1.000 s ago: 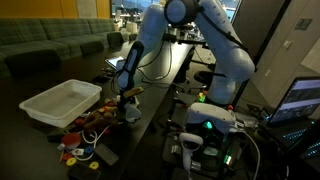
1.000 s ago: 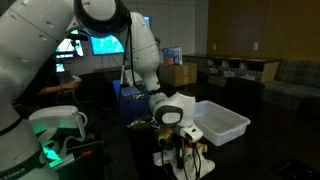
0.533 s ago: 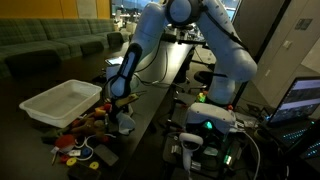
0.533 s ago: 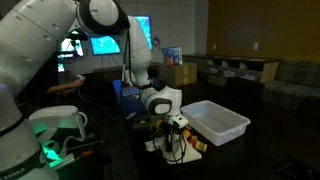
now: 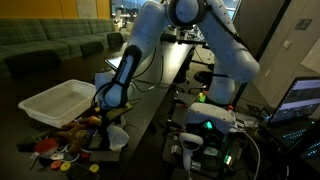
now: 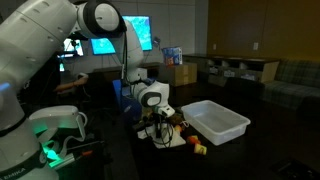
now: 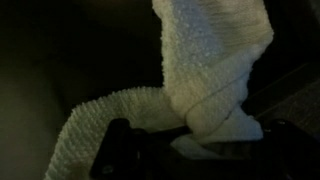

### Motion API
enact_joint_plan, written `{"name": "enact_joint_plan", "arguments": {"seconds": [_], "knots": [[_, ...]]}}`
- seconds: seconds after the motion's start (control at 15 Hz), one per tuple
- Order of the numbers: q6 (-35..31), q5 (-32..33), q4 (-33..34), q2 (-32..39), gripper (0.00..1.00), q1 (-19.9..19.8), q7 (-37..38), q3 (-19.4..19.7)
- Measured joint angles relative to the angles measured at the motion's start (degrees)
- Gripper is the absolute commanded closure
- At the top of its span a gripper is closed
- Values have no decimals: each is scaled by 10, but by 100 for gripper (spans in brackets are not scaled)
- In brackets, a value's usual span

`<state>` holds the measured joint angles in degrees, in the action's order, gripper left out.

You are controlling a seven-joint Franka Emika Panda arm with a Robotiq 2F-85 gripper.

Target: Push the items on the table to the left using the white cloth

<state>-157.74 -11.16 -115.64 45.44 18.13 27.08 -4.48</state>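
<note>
My gripper [image 7: 190, 165] is clamped on the white cloth [image 7: 215, 70]. In the wrist view the cloth bunches between my dark fingers [image 7: 118, 160] at the bottom edge, rises to the upper right and trails a strip toward the lower left. In an exterior view the cloth [image 5: 118, 136] hangs just under my gripper [image 5: 108, 120], low over the dark table [image 5: 150, 105] at the lower centre of the frame. The small colourful items [image 5: 65, 148] lie just left of it there, below a white bin [image 5: 55, 100].
</note>
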Motion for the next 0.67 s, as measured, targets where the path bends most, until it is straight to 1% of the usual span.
{"name": "enact_joint_plan", "arguments": {"seconds": [0.4,0.67], "knots": [[-3,-11,36,11,100,32,5,-38],[-5,-11,45,4,100,36,2,-50]]}}
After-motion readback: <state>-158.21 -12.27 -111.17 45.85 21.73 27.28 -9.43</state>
